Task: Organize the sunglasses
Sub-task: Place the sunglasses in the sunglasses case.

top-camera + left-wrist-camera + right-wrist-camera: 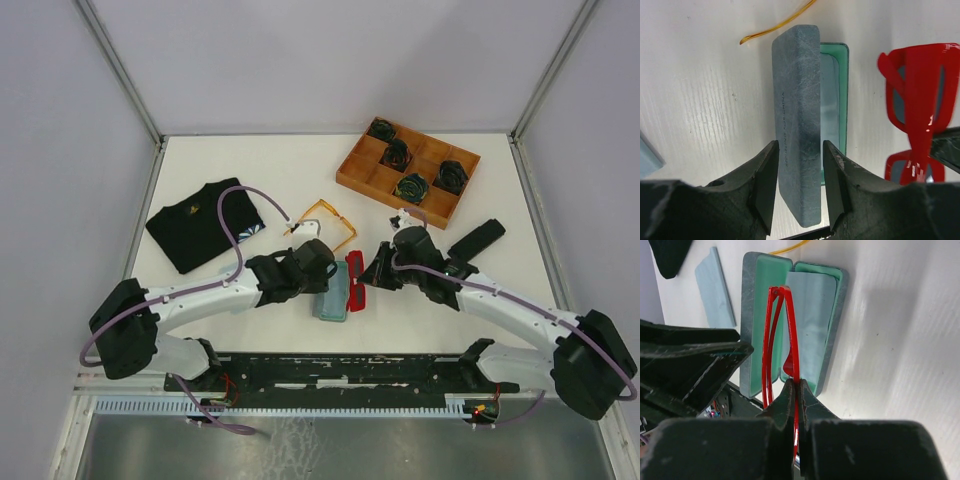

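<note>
- The right gripper [793, 388] was pinched fully shut on the bridge of the red sunglasses [918, 100]. It held them folded and clear of the table [700, 100].
- The left gripper [800, 150] stood part open, with one finger on each side of the raised half of the grey case [746, 325]. Whether the pads pressed on that half or only flanked it could not be told.
- The red pair hung just to the right of the open case, beside the half lying flat, which showed pale lining.
- The step in hand looked like lowering the pair into the flat half.
- It would probably go best with the frame turned lengthwise along the tray and the lenses laid flat.
- The pinch should be loosened only once the frame rested on the lining.
- The left fingers [767, 180] would do well to steady the raised half so it could not drop onto the frame or onto the right gripper.
- The hold on the bridge looked liable to let the pair swing or twist, so a slow descent seemed wise.
- The orange-yellow sunglasses [765, 33] lay on the table just beyond the case, apart from both grippers and not yet put away.
- A light blue cloth [715, 290] lay beside the case.
</note>
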`<action>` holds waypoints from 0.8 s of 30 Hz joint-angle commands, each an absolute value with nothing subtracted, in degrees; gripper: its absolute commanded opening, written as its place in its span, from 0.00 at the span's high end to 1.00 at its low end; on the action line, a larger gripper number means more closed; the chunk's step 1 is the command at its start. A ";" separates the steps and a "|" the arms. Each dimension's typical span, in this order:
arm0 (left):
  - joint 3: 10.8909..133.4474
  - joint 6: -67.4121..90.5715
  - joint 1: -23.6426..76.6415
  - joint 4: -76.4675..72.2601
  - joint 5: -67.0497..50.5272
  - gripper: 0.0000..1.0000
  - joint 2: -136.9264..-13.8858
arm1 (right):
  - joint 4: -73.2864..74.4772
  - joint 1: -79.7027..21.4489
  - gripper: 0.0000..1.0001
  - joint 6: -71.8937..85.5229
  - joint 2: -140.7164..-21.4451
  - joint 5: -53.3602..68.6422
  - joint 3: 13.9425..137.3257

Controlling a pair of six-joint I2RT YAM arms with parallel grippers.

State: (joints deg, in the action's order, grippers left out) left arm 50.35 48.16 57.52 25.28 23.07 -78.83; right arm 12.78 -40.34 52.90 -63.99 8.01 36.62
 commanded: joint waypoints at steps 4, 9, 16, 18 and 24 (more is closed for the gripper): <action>48.57 49.06 57.14 20.29 22.11 0.52 -75.52 | -0.49 -40.12 1.00 56.85 -70.52 8.88 34.88; 45.87 49.17 54.64 16.17 18.66 0.52 -73.65 | -5.66 -40.17 1.00 58.14 -75.68 9.66 34.61; 45.53 47.52 53.00 14.61 17.23 0.52 -73.40 | -11.50 -40.55 1.00 60.31 -80.79 11.23 33.85; 45.42 47.26 52.54 14.38 16.69 0.53 -73.79 | -12.31 -40.94 1.00 60.43 -81.55 11.26 33.63; 45.30 46.78 52.28 13.29 14.99 0.56 -75.41 | -13.59 -41.88 1.00 60.48 -83.24 11.08 33.32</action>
State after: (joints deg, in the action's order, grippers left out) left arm 45.34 48.12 52.49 16.51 16.32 -74.74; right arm -8.71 -41.10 59.72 -82.63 10.50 33.34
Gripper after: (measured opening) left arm 0.451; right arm 0.010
